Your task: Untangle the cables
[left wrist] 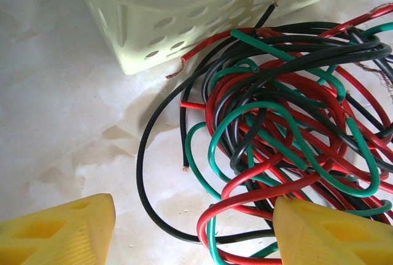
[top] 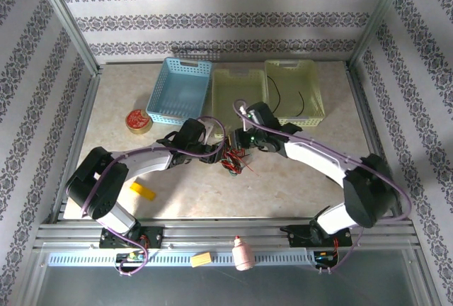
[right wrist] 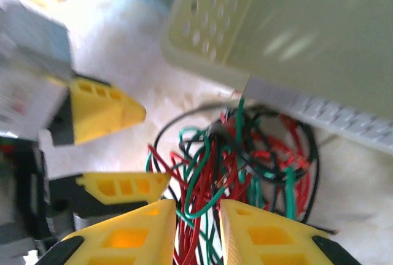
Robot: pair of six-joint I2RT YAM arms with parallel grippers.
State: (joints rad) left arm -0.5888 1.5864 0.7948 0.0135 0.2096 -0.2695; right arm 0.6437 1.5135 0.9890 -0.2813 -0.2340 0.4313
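Closest in, my left gripper (left wrist: 195, 219) has its jaws standing wide apart with nothing gripped. One yellow finger hangs over bare table (left wrist: 67, 111). The other sits at the near rim of the cables (left wrist: 282, 124), with red and green loops passing under its tip. A single black loop crosses the gap just ahead of the tips. Farther ahead of these jaws the tangle of red, green and black wire piles up, mostly toward that second finger. Beyond it stands the corner of a pale yellow basket (left wrist: 184, 7), with a red wire end and a black wire end at its foot.

My right gripper (right wrist: 198, 219) has its jaws close together, with only a narrow slit between them and red and green strands running through it. The picture is blurred, so I cannot tell whether they pinch the strands. Just ahead of its tips lies the heap, with the left gripper's spread fingers pointing in from the side, and the basket wall rises behind.

From above, a yellow block (top: 143, 190) lies well behind the left jaws, beside that arm. Both grippers meet at the heap, just short of the pale basket. Beyond the jaws, on the left arm's side, stands a blue basket (top: 179, 90) with a red roll (top: 136, 120) near it. On the right arm's side, a second pale basket (top: 296, 90) holds two short dark strands.
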